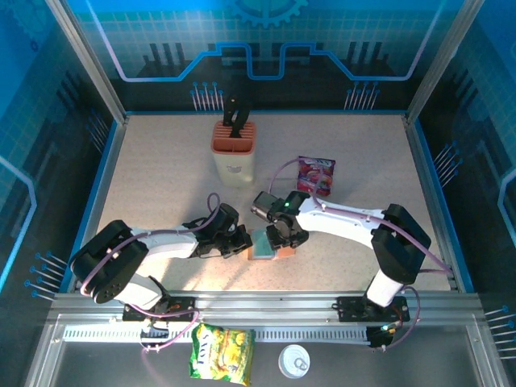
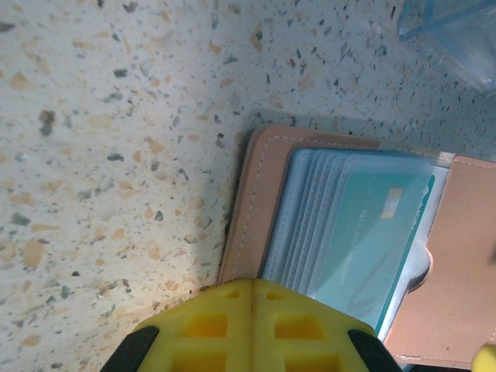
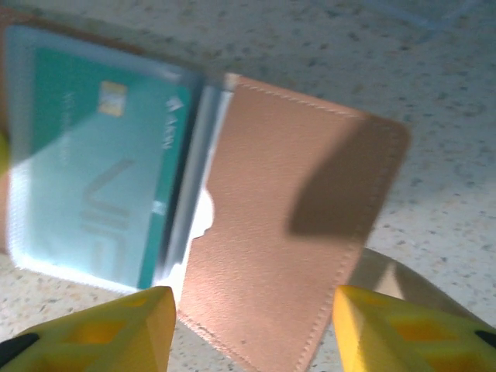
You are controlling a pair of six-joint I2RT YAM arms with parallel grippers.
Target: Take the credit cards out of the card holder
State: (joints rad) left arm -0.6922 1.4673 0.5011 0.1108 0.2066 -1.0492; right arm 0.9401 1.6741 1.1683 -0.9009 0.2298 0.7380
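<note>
Top view first: the card holder [image 1: 264, 242] lies open on the table [image 1: 161, 177] near the front edge, between the two arms. The left gripper [image 1: 239, 240] is at its left side and the right gripper [image 1: 282, 239] is over its right half. One knife block [image 1: 234, 153] and one purple snack packet [image 1: 315, 175] sit further back, well apart from it.

Left wrist view: the left gripper [image 2: 252, 293] has its fingers squeezed together with nothing between them, parked over the near edge of the card holder [image 2: 248, 201]. Can't tell if it's actually pressing down. I count one teal credit card [image 2: 372, 240] in the top clear sleeve, plus a fan of sleeve edges [image 2: 306, 217] beside it — five or six. No idea if those hold more cards. There's a corner of a clear tray [image 2: 453, 31] up top.

Right wrist view: the right gripper [image 3: 252, 302] has its jaws wide apart and empty, straddling the brown flap [image 3: 287, 201]. The credit card [image 3: 93, 178] is left of it, inside its sleeve.

Handling guess: the card is thin, stiff, light and slick, and the sleeve is floppy and glossy. The card holder looks light enough to drag along, so I'd pin it down and pinch the card's edge near the rounded notch [image 3: 203, 221] — that's where the brown flap is cut away.
</note>
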